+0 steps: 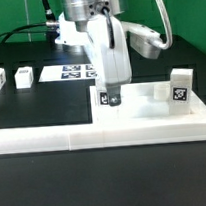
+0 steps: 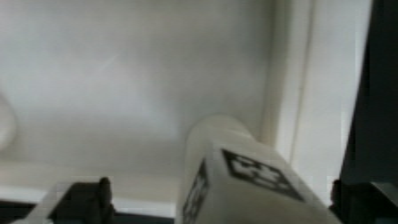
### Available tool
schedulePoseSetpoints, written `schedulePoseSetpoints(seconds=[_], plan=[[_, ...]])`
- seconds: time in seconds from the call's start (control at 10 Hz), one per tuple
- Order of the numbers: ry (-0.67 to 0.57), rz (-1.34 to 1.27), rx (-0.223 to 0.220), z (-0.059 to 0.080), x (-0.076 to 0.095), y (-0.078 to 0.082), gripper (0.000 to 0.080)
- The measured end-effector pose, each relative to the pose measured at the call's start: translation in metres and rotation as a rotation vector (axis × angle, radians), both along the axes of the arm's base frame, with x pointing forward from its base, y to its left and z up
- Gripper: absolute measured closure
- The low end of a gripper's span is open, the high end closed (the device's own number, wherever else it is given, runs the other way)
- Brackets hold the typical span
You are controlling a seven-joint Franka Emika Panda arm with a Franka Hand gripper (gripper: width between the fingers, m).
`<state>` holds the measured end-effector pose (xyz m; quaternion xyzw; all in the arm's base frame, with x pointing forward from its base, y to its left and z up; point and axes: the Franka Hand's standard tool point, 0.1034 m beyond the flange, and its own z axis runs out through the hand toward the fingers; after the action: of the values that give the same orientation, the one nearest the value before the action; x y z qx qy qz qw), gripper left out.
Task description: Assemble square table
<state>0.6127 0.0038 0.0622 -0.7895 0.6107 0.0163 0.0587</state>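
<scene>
I see gripper [image 1: 111, 98] low over tabletop slab [image 1: 142, 110], near slab's edge on exterior view's left. Jaws spread wide, gripping nothing. Leg [image 2: 237, 172] sits between fingertips [image 2: 80, 198], gap each side. Second leg [image 1: 180, 86] upright near slab's opposite edge.

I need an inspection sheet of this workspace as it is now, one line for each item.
Surface: black table, with a long low white wall across the front.
Job's things: white square tabletop behind the wall. One tagged leg stands on it at the exterior view's right. A second leg sits between the fingers. Loose legs lie at the exterior view's left.
Clutter: nothing seen.
Grippers: end effector low over the tabletop, jaws apart, with gaps on both sides of the second leg.
Cables: black cable and grey hose by the arm.
Surroundings: marker board flat on the table.
</scene>
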Motion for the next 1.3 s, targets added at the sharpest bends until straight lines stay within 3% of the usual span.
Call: schedulePoseSetpoints(seconds=[0.2,0.5,0.8,1.0,1.3], plan=[[-0.019,0.189,-0.009,0.0,-0.002,0.0,0.0153],[-0.041,0.398,-0.019,-0.001,-0.002,0.0,0.0151],[-0.102,0.848,-0.042,-0.001,0.01,-0.008,0.0151],[-0.111,1.047,-0.048,-0.006,0.004,-0.003,0.0151],[-0.109,1.023,-0.046,-0.006,0.004,-0.004,0.0178]])
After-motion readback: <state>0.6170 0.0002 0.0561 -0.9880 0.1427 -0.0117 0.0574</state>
